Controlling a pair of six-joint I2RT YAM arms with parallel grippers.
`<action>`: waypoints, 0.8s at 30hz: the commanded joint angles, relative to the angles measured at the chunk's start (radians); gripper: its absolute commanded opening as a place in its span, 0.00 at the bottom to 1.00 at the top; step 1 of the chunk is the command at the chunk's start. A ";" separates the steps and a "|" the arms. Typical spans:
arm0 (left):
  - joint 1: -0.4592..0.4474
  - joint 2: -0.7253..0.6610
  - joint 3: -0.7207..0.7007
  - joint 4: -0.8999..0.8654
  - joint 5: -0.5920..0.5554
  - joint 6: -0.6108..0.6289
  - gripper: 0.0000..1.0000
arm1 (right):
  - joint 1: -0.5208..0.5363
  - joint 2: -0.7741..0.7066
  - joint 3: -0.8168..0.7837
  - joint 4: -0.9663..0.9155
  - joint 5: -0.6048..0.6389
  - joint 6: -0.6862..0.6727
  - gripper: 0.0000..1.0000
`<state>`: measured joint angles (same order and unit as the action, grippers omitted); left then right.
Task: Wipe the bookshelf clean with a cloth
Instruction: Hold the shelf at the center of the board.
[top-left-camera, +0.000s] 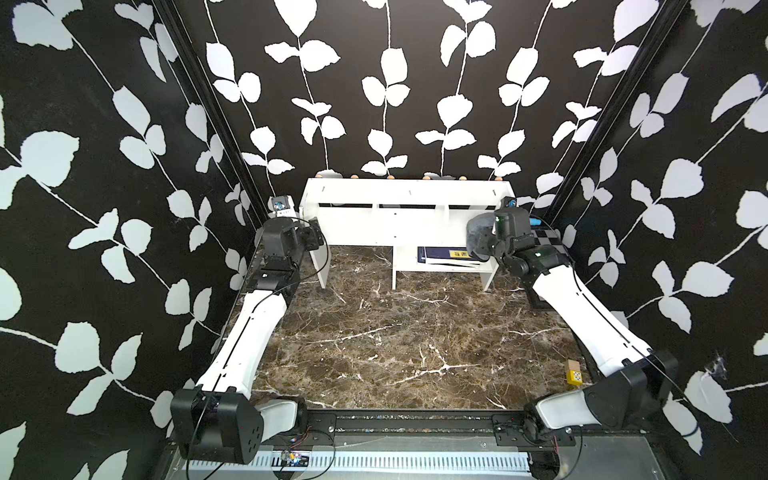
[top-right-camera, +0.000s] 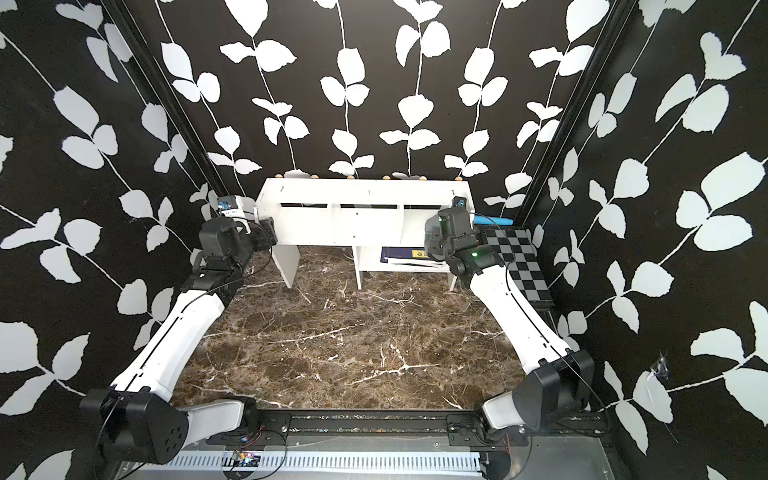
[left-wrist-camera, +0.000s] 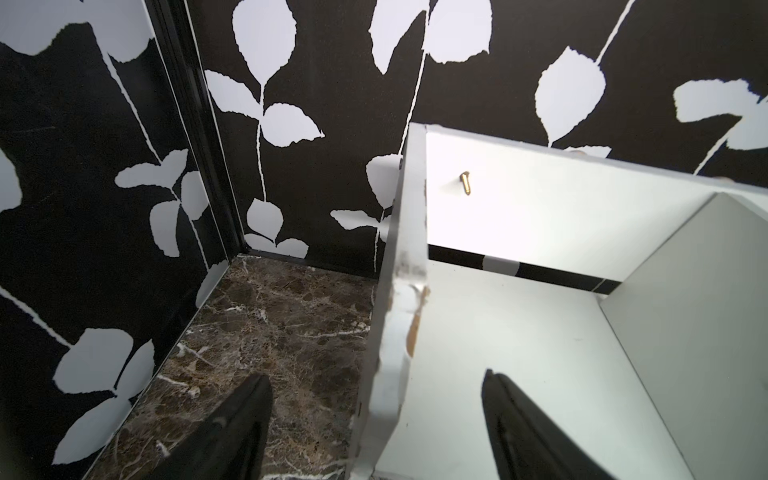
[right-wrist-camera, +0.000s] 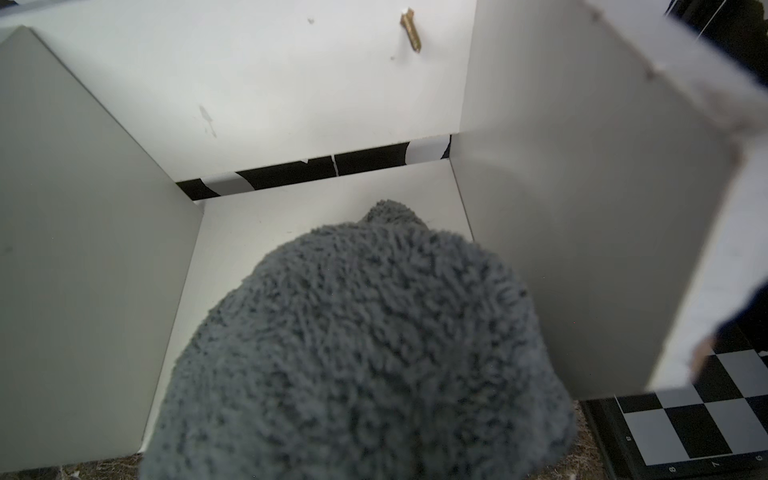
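Holding the soft grey microfibre cloth (right-wrist-camera: 365, 353) bunched over its tips, the R gripper (top-left-camera: 484, 243) is clamped shut on it, so a fat fluffy wad leads the way, not bare fingers. The wad sits in the end compartment at the right end of the long low white board bookshelf (top-left-camera: 374, 224), over that compartment's floor. Can't tell if it presses down.

The L gripper (left-wrist-camera: 376, 376) has its jaws apart, straddling the shelf's left end panel: one finger outside over the brown marble tabletop (top-left-camera: 395, 332), one inside the compartment. No contact seen. Prob. there to pinch the panel and steady the light unit vs. wiping shove.

Room is tight for the cloth: divider on one side, end panel on the other, back board ahead w/ a small brass screw (right-wrist-camera: 410, 30) poking out, a likely snag. The black-and-grey checkered board (top-right-camera: 519, 262) lies just beside the shelf's right end, wall close behind it. Open marble in front gives the only free way out.
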<state>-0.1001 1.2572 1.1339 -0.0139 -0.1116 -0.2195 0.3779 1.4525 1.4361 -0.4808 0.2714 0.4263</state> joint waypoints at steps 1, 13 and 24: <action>0.019 0.026 0.005 0.100 0.116 -0.046 0.73 | -0.011 0.036 0.038 0.024 -0.031 -0.011 0.00; 0.018 0.056 -0.087 0.306 0.262 -0.077 0.39 | -0.015 0.185 0.125 0.001 -0.250 0.006 0.00; 0.019 0.053 -0.102 0.337 0.282 -0.098 0.08 | -0.064 0.157 0.139 0.013 -0.034 -0.021 0.00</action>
<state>-0.0559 1.3258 1.0393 0.2401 0.0834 -0.2169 0.3561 1.6287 1.5909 -0.4534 0.1368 0.4141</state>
